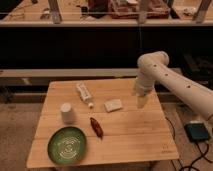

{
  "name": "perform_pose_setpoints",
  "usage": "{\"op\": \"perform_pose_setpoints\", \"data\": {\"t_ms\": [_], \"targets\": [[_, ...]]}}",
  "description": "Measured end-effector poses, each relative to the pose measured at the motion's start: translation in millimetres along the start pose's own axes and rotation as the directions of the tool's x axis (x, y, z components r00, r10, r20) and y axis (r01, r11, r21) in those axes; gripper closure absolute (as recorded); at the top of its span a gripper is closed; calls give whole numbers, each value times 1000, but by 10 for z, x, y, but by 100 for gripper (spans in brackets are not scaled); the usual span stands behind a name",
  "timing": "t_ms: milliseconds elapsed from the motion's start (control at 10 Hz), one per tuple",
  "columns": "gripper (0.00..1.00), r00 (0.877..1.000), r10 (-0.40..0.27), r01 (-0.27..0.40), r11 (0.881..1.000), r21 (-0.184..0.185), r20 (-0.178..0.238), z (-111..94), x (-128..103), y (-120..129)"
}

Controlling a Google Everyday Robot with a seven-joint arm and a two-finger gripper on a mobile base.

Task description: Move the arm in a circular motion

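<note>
The glossy white arm (170, 80) reaches in from the right edge, bends at a bulbous joint at upper right, and points down over the right side of the wooden table (125, 135). Its tapered tip with the gripper (142, 101) hangs well above the table's right part, to the right of a pale rectangular block (113, 105). Nothing shows in the gripper.
On the table lie a white tube (83, 93), a white cup (67, 113), a dark red chili-like object (96, 127) and a green plate (67, 144). A dark shelf unit stands behind. A black box (197, 132) with cables sits on the floor at right.
</note>
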Motion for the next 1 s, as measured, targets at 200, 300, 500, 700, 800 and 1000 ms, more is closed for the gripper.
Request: {"op": "perform_pose_setpoints", "data": {"t_ms": [200, 300, 500, 700, 800, 1000], "targets": [[41, 999, -39, 39, 999, 1, 5, -13, -168, 175], [41, 998, -58, 58, 998, 5, 6, -6, -312, 332], [41, 996, -88, 88, 996, 15, 3, -8, -563, 672], [41, 994, -113, 113, 993, 20, -2, -6, -720, 758], [41, 992, -127, 127, 992, 22, -6, 0, -804, 738], [41, 985, -174, 175, 984, 34, -10, 37, -1017, 524]]}}
